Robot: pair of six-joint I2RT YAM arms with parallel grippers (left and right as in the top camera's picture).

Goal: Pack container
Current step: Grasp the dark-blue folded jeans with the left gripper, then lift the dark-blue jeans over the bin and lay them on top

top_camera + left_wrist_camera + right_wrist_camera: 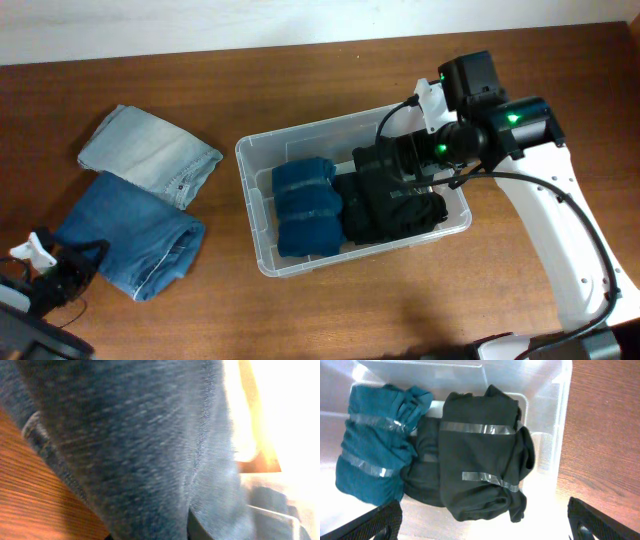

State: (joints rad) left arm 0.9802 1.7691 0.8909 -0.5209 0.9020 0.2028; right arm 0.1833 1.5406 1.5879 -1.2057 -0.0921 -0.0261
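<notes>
The clear container (252, 195) stands mid-table. It holds a folded teal garment (305, 205) on the left and a black garment (395, 215) on the right, both crossed by tape strips. My right gripper (400, 172) hovers over the black garment (480, 460), open and empty, its fingers (485, 525) spread wide above the container's near wall (555, 435). My left gripper (75, 265) is at the edge of the folded blue jeans (130, 235). Denim (140, 445) fills the left wrist view and hides its fingers. The container (280, 510) shows blurred at the right.
Folded light-wash jeans (150, 155) lie at the far left, behind the blue jeans. The wooden table (330, 310) runs to a pale wall at the back. The teal garment also shows in the right wrist view (370, 445).
</notes>
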